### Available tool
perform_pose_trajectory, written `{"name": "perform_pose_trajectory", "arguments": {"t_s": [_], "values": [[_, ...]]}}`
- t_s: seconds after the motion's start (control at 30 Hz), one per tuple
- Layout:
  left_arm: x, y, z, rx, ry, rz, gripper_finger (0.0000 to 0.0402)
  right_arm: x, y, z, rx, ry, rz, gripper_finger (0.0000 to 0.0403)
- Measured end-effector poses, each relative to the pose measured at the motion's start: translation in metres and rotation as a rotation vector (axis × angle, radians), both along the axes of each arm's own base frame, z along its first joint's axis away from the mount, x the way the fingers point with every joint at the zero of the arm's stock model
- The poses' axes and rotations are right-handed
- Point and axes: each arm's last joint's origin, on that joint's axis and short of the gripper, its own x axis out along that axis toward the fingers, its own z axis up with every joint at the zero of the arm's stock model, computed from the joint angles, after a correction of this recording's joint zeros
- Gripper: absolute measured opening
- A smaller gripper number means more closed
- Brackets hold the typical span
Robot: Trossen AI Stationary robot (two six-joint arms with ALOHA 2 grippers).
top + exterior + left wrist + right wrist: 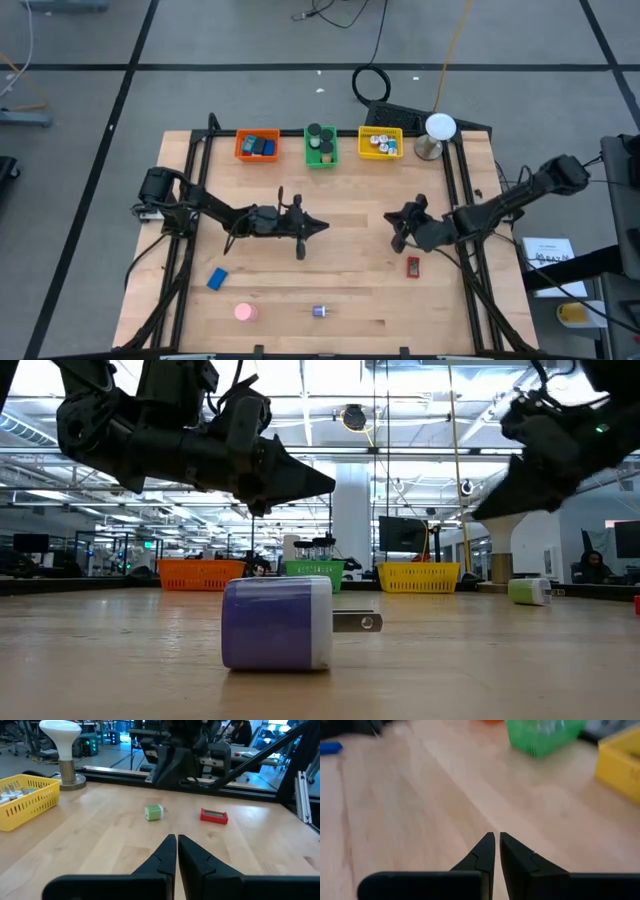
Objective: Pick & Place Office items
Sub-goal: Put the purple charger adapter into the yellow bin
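Observation:
Both my grippers hang shut and empty above the middle of the table, facing each other: the left gripper (pixel 322 227) (pixel 176 838) and the right gripper (pixel 392 222) (pixel 496 835). Office items lie loose on the wood. A blue block (pixel 217 279), a pink round piece (pixel 245 313) and a purple plug block (pixel 320 311) (pixel 277 622) lie near the front edge. A red block (pixel 413 266) (pixel 214 816) and a small green plug block (pixel 153 812) lie ahead of the left gripper, below the right arm.
Along the far edge stand an orange bin (pixel 257 146), a green bin (pixel 320 146) and a yellow bin (pixel 380 143), each with pieces in it. Beside them stands a white-domed metal stand (pixel 438 135). Black frame rails (pixel 462 190) run along both table sides.

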Motion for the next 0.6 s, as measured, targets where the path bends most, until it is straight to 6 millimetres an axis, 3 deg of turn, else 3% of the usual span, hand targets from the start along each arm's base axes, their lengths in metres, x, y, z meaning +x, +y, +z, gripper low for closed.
{"name": "perform_pose_trajectory", "arguments": {"t_s": [0.27,0.5,0.6], "values": [[0.0,0.0,0.0,-0.042,-0.003,0.004,0.0017,-0.019,0.006,-0.014,0.112,0.103,-0.083,0.0023],[0.002,0.0,-0.005,-0.213,0.071,-0.082,0.0017,-0.017,0.004,-0.014,0.044,0.127,-0.047,0.0039],[0.006,-0.008,-0.007,-0.215,0.152,-0.115,0.0017,-0.013,0.004,-0.014,-0.013,0.063,-0.034,0.0044]]}}
